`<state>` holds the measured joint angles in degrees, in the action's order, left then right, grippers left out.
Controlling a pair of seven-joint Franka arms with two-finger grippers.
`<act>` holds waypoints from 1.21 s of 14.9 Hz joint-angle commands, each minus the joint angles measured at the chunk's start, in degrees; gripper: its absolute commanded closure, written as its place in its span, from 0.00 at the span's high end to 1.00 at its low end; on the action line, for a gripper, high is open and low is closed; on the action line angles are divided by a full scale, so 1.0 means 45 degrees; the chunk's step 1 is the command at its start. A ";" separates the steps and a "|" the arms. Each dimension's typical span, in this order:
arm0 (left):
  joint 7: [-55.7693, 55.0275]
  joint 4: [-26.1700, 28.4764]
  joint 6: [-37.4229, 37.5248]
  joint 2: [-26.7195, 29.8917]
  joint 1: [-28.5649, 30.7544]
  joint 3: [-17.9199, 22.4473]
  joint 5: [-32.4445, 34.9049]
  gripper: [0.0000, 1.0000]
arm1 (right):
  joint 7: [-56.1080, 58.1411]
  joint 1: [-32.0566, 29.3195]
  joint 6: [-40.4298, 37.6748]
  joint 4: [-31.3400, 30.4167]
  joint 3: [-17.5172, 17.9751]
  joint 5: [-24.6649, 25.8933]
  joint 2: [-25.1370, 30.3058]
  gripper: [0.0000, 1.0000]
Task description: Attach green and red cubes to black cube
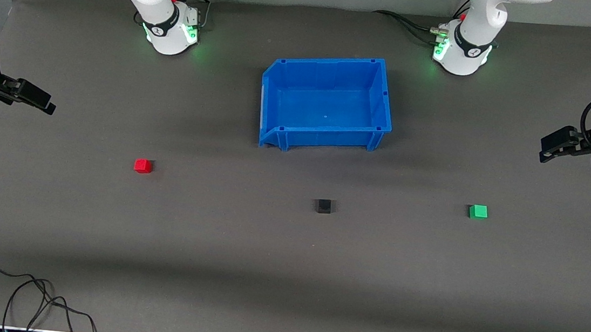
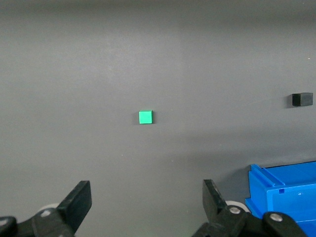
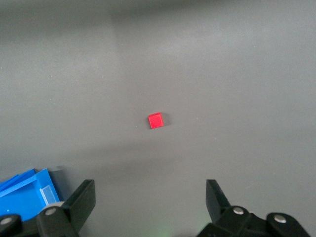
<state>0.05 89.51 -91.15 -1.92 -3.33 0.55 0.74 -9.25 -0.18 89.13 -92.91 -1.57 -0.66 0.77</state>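
Flanking the black cube (image 1: 323,206), red cube (image 1: 143,166) and green cube (image 1: 478,211) await the raised, spread-jawed right gripper (image 1: 44,103) and left gripper (image 1: 548,149).

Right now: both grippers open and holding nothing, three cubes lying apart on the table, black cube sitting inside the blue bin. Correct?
One thing is off. The black cube is not in the blue bin; the front view shows it on the table, nearer the camera than the bin, between the red cube and the green cube. The rest holds: left gripper and right gripper are open and holding nothing.
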 commanded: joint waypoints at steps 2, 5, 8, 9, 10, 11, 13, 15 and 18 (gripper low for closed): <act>-0.0227 0.0129 0.0100 0.0230 -0.0120 0.0034 0.0050 1.00 | 0.0219 0.0000 0.0156 -0.0214 0.0017 0.0225 0.0200 0.99; -0.0246 0.0090 0.0119 0.0172 -0.0120 0.0034 0.0031 1.00 | 0.0200 0.0020 0.0175 -0.0193 0.0017 0.0206 0.0180 0.99; -0.0266 -0.0008 0.0216 0.0094 -0.0120 0.0034 -0.0028 1.00 | 0.0200 0.0020 0.0175 -0.0213 0.0017 0.0225 0.0180 0.99; -0.0266 -0.0085 0.0217 0.0055 -0.0120 0.0034 -0.0028 1.00 | 0.0200 0.0020 0.0175 -0.0213 0.0017 0.0206 0.0180 0.99; -0.0266 -0.0105 0.0217 0.0035 -0.0120 0.0034 -0.0028 1.00 | 0.0200 0.0020 0.0175 -0.0213 0.0036 0.0206 0.0180 0.99; -0.0266 -0.0125 0.0217 0.0016 -0.0081 0.0034 -0.0048 1.00 | 0.0200 0.0020 0.0175 -0.0213 0.0017 0.0206 0.0180 0.99; -0.0343 -0.0125 0.0256 0.0016 -0.0042 0.0034 -0.0048 1.00 | 0.0200 0.0020 0.0156 -0.0213 0.0036 0.0206 0.0160 0.99; -0.2033 -0.0125 0.0256 0.0016 -0.0100 0.0034 -0.0048 1.00 | 0.0200 0.0020 0.0155 -0.0213 0.0056 0.0206 0.0180 0.99; -0.5023 -0.0086 0.0314 -0.0023 -0.0120 0.0034 -0.0086 1.00 | 0.0200 0.0020 0.0077 -0.0252 0.0056 0.0206 0.0199 0.99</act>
<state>-14.52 89.50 -90.74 -1.96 -3.34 0.51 0.61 -9.24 -0.15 89.09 -93.07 -1.52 -0.66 0.78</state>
